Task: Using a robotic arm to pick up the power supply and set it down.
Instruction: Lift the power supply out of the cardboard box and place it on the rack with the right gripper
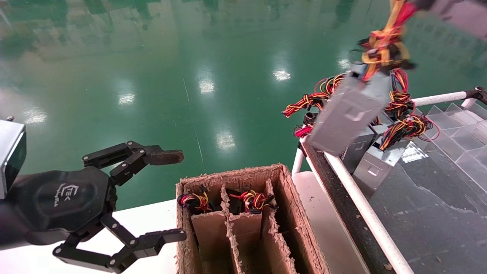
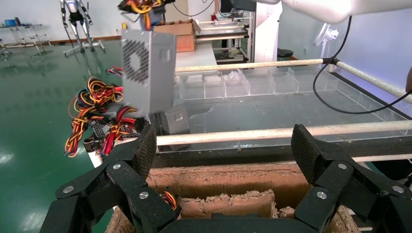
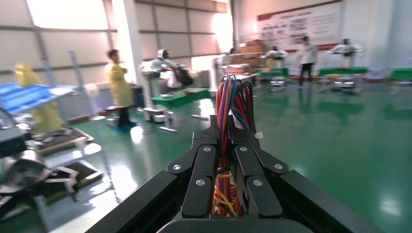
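Observation:
The power supply (image 1: 352, 110), a grey metal box with a vent side, hangs tilted in the air above the cart's far left corner. In the left wrist view the power supply (image 2: 148, 68) shows its round vent grille. It dangles from its red, yellow and orange wire bundle (image 1: 384, 45), which runs up to the top right. My right gripper (image 3: 222, 127) is shut on that wire bundle (image 3: 233, 97), with the strands pinched between its black fingers. My left gripper (image 1: 173, 196) stands open and empty at the lower left, beside the cardboard box (image 1: 228, 177).
The divided cardboard box (image 2: 218, 177) holds two wire bundles (image 1: 251, 199) in its rear slots. Right of it, a cart with a white rail (image 1: 354, 190) carries other grey boxes (image 1: 374, 163) with wires and clear plastic bins (image 1: 456, 129). Green floor lies beyond.

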